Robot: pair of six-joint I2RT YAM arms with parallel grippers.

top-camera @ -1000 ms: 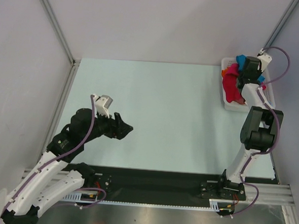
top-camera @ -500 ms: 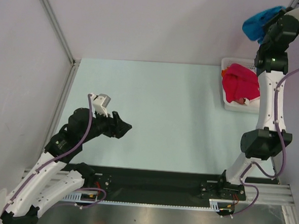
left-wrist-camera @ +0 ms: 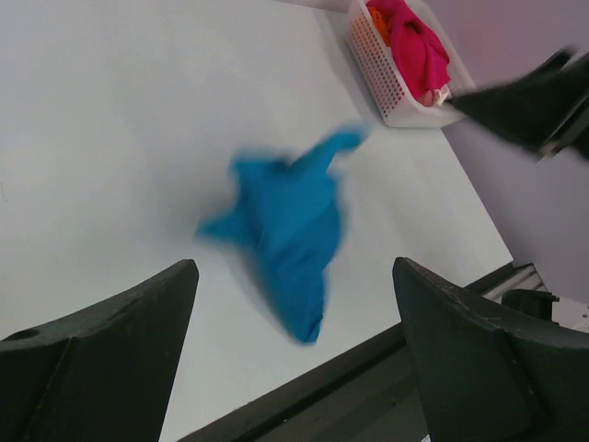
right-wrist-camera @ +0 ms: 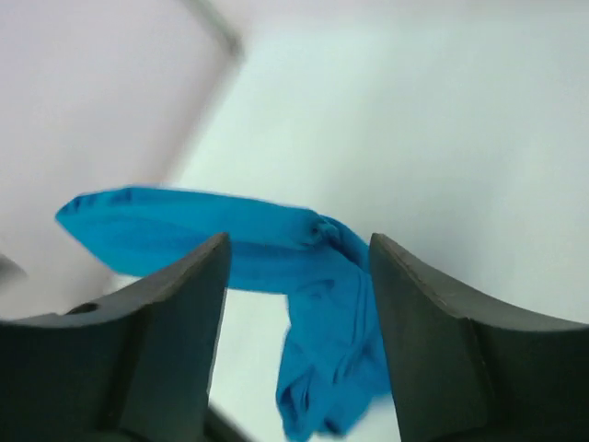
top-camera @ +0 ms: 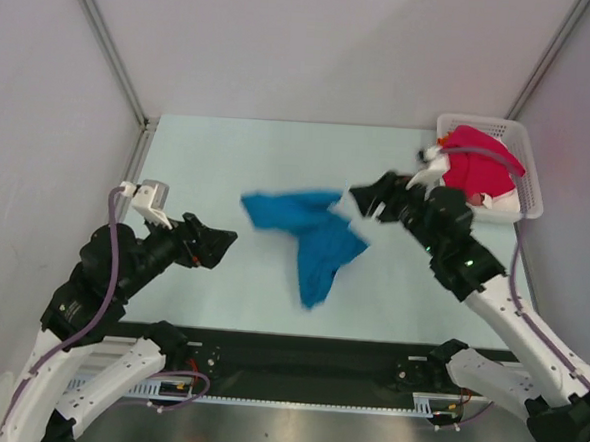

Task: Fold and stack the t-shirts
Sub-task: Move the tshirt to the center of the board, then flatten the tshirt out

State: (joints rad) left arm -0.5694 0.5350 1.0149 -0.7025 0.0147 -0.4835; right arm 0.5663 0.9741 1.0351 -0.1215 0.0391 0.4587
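- The bright blue cloth t-shirt (top-camera: 309, 237) is bunched up and blurry.
- It is over the middle of the pale table (top-camera: 229, 157), between the two claws, touching neither.
- The white plastic lattice basket (top-camera: 491, 122) in the far right corner holds a crumpled pink t-shirt (top-camera: 478, 172).
- The left claw (top-camera: 224, 249) is wide open, holding nothing.
- The right claw (top-camera: 364, 202) is open and empty too.

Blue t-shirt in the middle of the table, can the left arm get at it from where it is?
Probably yes. The blue t-shirt, crumpled and blurred, is straight ahead of the open left pincer with nothing between them. The right pincer, open on its other side, is not holding it.
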